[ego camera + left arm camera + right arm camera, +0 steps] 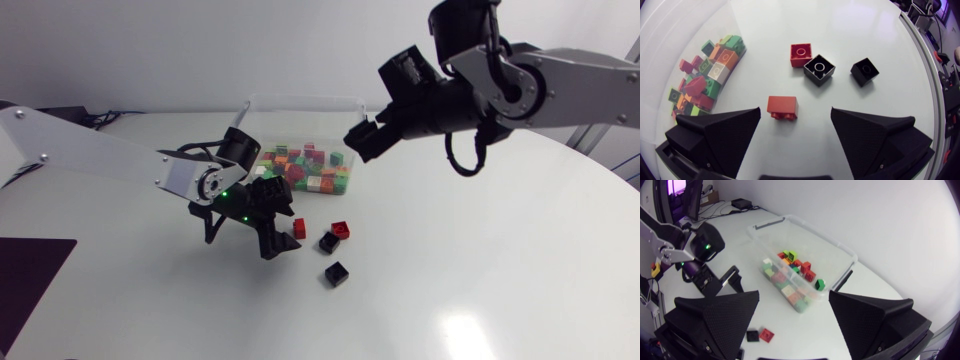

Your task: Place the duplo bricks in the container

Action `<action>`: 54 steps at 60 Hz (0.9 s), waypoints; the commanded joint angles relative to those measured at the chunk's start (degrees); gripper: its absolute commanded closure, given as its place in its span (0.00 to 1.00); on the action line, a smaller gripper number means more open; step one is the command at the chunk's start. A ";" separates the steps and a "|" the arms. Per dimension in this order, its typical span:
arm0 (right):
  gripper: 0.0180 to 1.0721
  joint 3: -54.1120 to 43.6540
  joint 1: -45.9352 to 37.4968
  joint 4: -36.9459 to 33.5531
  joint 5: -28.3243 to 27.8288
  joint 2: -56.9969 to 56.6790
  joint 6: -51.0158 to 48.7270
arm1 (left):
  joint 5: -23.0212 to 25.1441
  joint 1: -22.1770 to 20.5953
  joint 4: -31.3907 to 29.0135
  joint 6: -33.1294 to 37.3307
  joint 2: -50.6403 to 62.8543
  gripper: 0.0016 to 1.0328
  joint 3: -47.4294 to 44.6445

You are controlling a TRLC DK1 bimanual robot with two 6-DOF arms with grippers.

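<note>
Hovering low over the white surface (500, 280), the left claw (268, 222) stood released, its two wedge fingers (725, 132) spread wide. A red brick (782, 106) lay on its side on the surface between them, nearer one finger, and neither finger touched it. In the head view this brick (299, 228) showed just beside the claw's tip.

Ahead of the left claw were three more loose bricks. A second red brick (801, 54) sat upside down, with a black brick (819, 69) corner to corner against it. Another black brick (864, 71) stood a little apart to the side, and in the head view it (336, 273) was the one farthest from the container.

The clear container (300, 101) stood toward the far side of the surface, beyond the left claw. It held a heap of mixed bricks (305, 170) in red, green, orange and white, gathered toward its near end.

The right claw (362, 140) hung above the surface by the container's right end, released as well, with nothing between its fingers (720, 317). From its wrist view the container (805, 226) and the left arm (695, 250) lay below and ahead of it.
</note>
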 commanded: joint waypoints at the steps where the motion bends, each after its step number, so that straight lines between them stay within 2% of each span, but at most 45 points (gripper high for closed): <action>1: 0.04 -4.88 -0.72 0.26 -1.27 -2.74 -1.03 | -0.10 -0.14 0.29 1.59 3.25 0.07 3.11; 9: 0.04 -9.80 -0.72 0.26 -2.41 -4.67 -1.38 | -0.10 0.04 0.11 1.59 5.62 0.07 5.65; 16: 0.04 -12.79 -0.45 0.17 -3.03 -5.03 -1.56 | -0.54 0.21 -1.38 2.20 8.26 0.14 8.20; 24: 0.04 -15.43 -0.01 0.26 -3.91 -4.76 -1.91 | -0.80 0.39 -3.93 3.70 10.63 0.31 10.40; 27: 0.05 -16.22 0.16 0.35 -3.91 -4.15 -2.09 | -0.89 0.39 -4.55 4.05 11.51 0.44 11.02; 31: 0.05 -16.83 0.43 0.61 -3.82 -2.65 -2.18 | -1.07 0.30 -4.81 4.05 12.04 0.55 11.63; 36: 0.05 -16.30 0.60 0.17 -3.64 0.60 -1.65 | -1.42 -0.05 -7.19 3.79 12.92 0.57 13.13; 40: 0.05 -15.78 1.04 0.09 -3.47 3.06 -0.51 | -1.51 -0.40 -11.32 3.96 13.53 0.59 14.97; 48: 0.05 -12.00 2.89 -2.37 -0.22 8.77 2.13 | -1.42 0.30 -11.58 3.96 10.98 0.60 13.83; 50: 0.08 -10.68 3.33 -3.87 0.31 10.00 3.01 | -1.42 0.48 -11.58 3.96 10.28 0.60 13.48; 54: 0.09 -8.31 4.38 -4.84 4.44 11.67 6.79 | -1.33 1.36 -11.67 3.87 8.08 0.60 12.42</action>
